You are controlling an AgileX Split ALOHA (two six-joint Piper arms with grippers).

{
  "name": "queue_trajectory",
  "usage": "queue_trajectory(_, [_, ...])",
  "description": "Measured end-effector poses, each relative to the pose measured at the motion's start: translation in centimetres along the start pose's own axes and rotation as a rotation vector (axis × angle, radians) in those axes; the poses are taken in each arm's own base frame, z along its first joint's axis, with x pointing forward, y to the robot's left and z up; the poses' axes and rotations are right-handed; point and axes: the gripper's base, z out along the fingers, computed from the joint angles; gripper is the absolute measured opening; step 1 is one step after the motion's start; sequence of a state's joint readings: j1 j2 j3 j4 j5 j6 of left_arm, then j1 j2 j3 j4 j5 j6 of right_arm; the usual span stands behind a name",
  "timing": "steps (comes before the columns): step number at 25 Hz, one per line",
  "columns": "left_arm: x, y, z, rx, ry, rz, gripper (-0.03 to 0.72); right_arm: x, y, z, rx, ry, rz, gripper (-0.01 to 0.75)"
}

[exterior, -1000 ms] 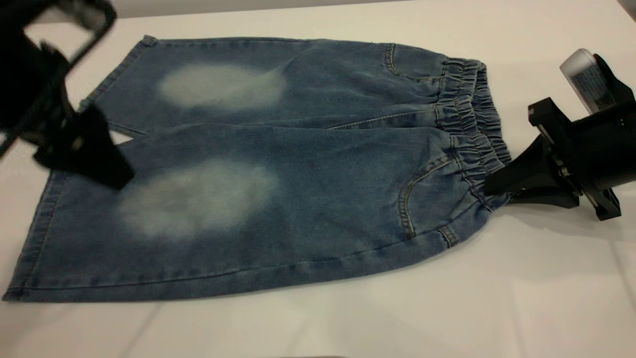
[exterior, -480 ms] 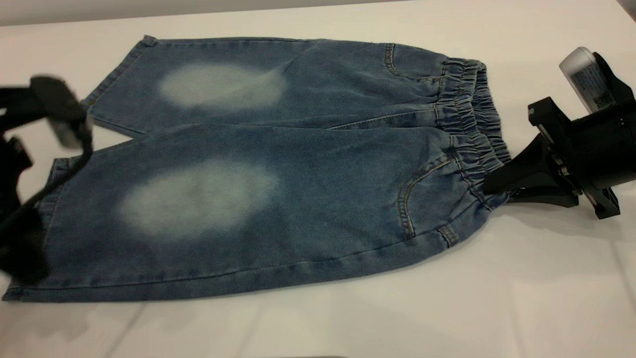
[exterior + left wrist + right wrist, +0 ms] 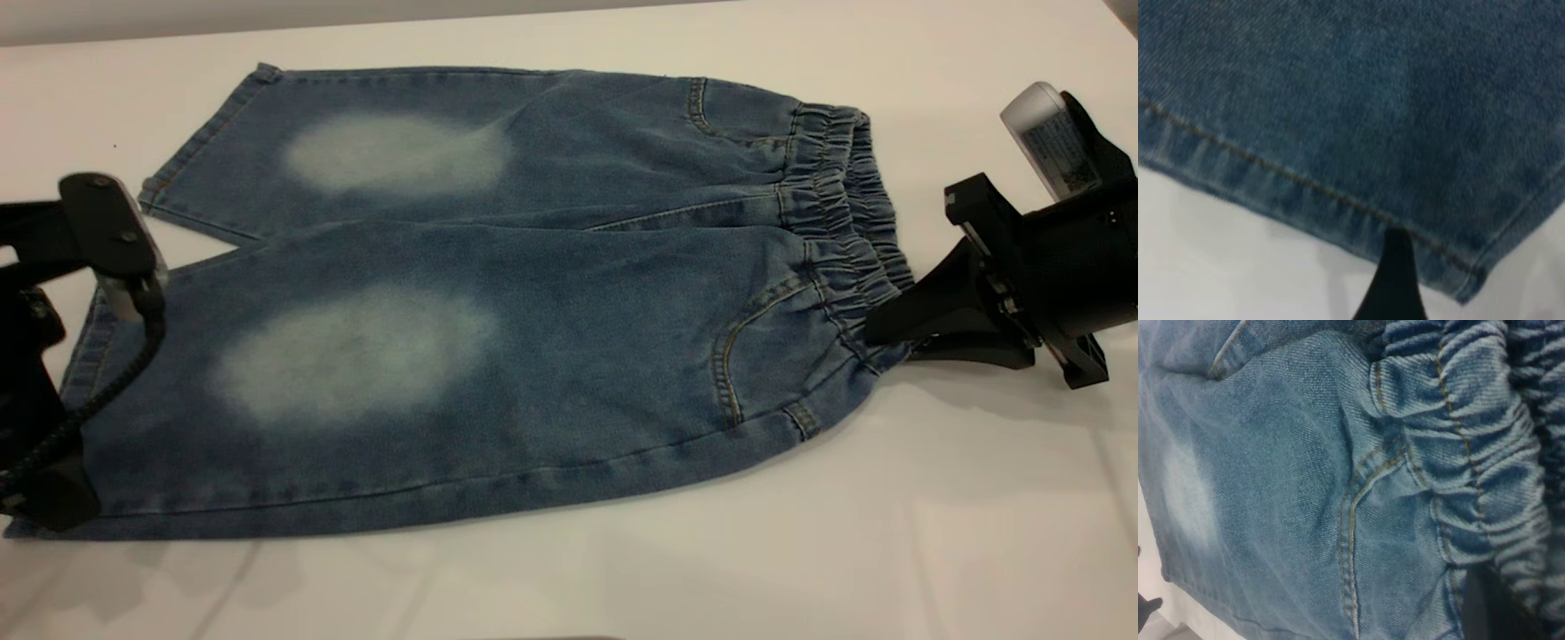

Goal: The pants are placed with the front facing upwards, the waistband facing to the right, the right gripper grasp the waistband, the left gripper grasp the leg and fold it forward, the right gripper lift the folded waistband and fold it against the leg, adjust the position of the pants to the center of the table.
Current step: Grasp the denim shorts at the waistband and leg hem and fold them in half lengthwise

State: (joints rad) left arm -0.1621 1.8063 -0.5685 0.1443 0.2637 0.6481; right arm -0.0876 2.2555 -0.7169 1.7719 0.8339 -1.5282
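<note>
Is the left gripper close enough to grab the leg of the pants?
Probably yes. The left gripper sits right at the near leg's hem of the pants, one finger at the hem's edge, nothing between.

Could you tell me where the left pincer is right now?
In the exterior view, the left pincer sits at the far left, at the near leg's hem corner of the pants.

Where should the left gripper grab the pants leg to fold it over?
Probably the near leg's hem, near its corner, coming from the pants' left end. That stitched edge lies flat at the table and the left gripper already sits there.
</note>
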Motion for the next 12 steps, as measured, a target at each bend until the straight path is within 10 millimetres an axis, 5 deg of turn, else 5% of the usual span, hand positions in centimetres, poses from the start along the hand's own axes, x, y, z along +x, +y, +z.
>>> queue_trajectory(12, [-0.1, -0.2, 1.9, 0.013, -0.002, 0.001, 0.559, 0.0, 0.0, 0.0, 0.000, 0.001, -0.001, 0.046])
